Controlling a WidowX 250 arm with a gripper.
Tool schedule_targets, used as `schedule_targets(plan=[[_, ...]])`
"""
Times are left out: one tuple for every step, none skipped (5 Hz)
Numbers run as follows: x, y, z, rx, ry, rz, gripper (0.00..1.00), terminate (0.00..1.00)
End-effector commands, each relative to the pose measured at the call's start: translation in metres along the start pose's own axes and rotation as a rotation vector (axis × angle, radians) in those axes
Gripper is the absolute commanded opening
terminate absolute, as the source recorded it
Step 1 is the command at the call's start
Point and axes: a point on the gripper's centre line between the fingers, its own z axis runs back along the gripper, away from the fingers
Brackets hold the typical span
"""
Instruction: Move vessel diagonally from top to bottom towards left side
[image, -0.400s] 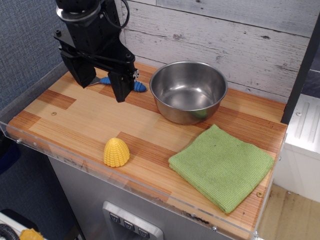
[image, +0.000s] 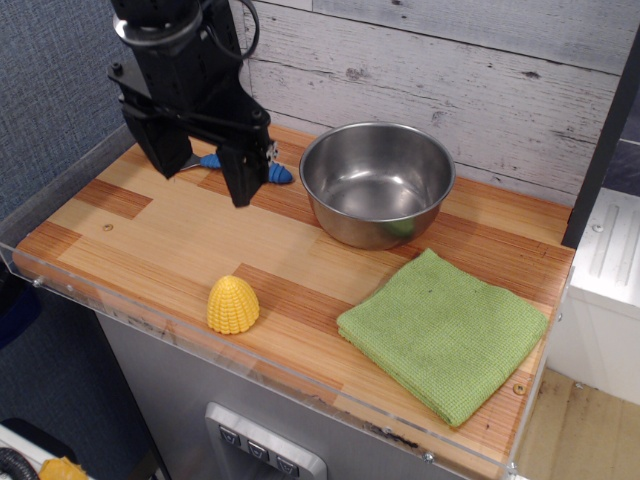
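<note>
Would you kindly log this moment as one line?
end effector: open, empty, left of vessel | vessel: back of table, ungrasped | corn toy: front edge | cloth: right

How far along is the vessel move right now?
Nothing looks done: the vessel sits at the back of the table, beside the green cloth. The gripper hangs open and empty to its left, above the blue-handled spoon. Grasping and carrying it toward the front-left, near the corn toy, remain.
</note>
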Motion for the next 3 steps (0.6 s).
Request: schedule_targets(plan=[[0.029, 0.002, 0.006, 0.149, 0.001, 0.329, 1.0, 0.0], [0.037, 0.006, -0.004, 0.152, -0.004, 0.5, 1.0, 0.0], [0.045, 0.009, -0.017, 0.109, -0.05, 0.7, 1.0, 0.0]])
